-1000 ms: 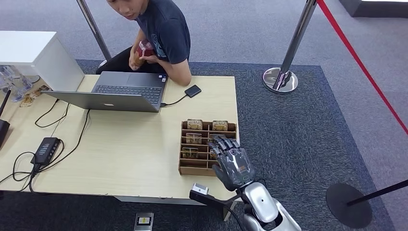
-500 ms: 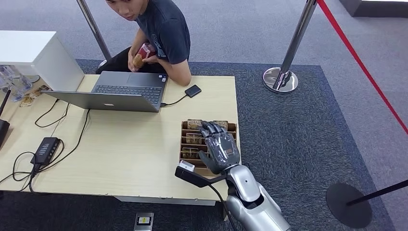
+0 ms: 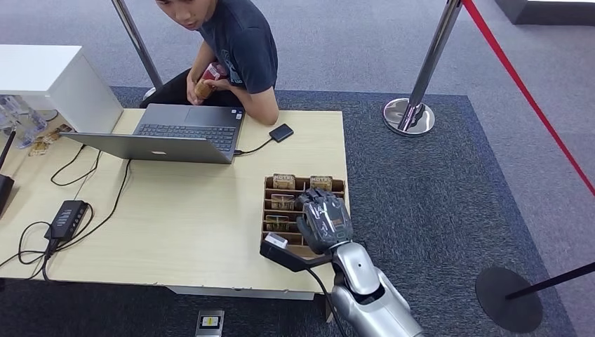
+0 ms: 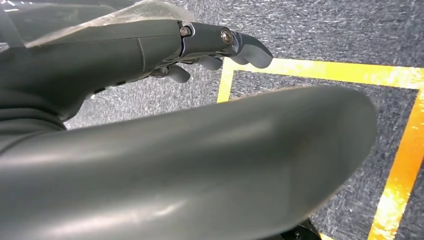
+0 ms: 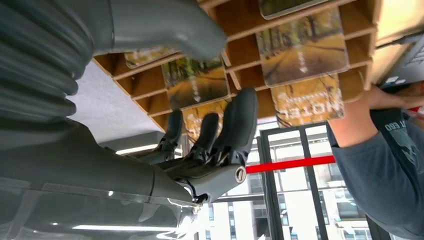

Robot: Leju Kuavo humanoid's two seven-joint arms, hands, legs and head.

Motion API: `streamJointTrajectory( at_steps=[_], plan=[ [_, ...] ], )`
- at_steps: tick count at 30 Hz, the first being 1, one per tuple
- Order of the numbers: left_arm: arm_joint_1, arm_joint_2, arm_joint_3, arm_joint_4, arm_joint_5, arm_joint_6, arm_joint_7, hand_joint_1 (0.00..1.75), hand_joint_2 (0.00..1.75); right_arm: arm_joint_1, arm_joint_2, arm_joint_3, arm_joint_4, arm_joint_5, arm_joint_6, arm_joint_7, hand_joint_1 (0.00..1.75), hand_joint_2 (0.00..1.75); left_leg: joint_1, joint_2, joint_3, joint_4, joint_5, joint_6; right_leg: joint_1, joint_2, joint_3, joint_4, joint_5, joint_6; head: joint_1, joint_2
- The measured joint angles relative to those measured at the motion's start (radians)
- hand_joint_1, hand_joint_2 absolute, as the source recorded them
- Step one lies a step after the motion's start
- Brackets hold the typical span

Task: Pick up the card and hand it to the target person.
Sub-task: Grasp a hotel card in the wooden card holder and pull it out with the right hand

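Head view: my right hand point(image 3: 324, 221) hovers over the card rack point(image 3: 269, 210), fingers curled, holding nothing.

Below me a pale wooden rectangular table point(image 3: 189, 210) stands on a dark blue-grey carpet mat point(image 3: 435, 196) laid over lighter grey carpet point(image 3: 351, 42) — with an open grey laptop point(image 3: 175, 133), a small black drive point(image 3: 281, 133) and a black power brick point(image 3: 67, 216) with trailing cables on its top. A white cabinet point(image 3: 49, 77) sits at the far left corner, and chrome stanchion posts point(image 3: 421, 77) carry a red belt point(image 3: 526, 91) — yellow floor tape point(image 4: 400, 170) lines the carpet at my side.
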Motion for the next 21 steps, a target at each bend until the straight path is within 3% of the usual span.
streamJointTrajectory(
  at_steps=[5, 12, 16, 21],
  plan=[
    [0.002, 0.000, 0.003, 0.000, 0.000, -0.001, -0.007, 0.00, 0.00, 0.055, -0.014, -0.024, -0.042, 0.023, -0.010, 0.007, 0.33, 1.75, 0.000, 0.000, 0.000, 0.000, 0.000, 0.000, 0.000, 0.000, 0.000, 0.000, 0.000, 0.000, 0.000, 0.000],
    [0.003, -0.002, 0.010, 0.000, 0.000, 0.000, -0.012, 0.00, 0.00, 0.091, -0.027, -0.038, -0.080, 0.034, -0.011, 0.007, 0.63, 1.75, 0.000, 0.000, 0.000, 0.000, 0.000, 0.000, 0.000, 0.000, 0.000, 0.000, 0.000, 0.000, 0.000, 0.000],
    [0.004, -0.003, 0.013, 0.000, 0.000, 0.001, -0.013, 0.00, 0.00, 0.093, -0.029, -0.044, -0.081, 0.034, -0.009, 0.007, 0.48, 1.75, 0.000, 0.000, 0.000, 0.000, 0.000, 0.000, 0.000, 0.000, 0.000, 0.000, 0.000, 0.000, 0.000, 0.000],
    [0.004, -0.004, 0.019, 0.000, -0.001, 0.001, -0.013, 0.00, 0.00, 0.094, -0.031, -0.057, -0.078, 0.033, -0.007, 0.007, 0.48, 1.75, 0.000, 0.000, 0.000, 0.000, 0.000, 0.000, 0.000, 0.000, 0.000, 0.000, 0.000, 0.000, 0.000, 0.000]
  ],
)
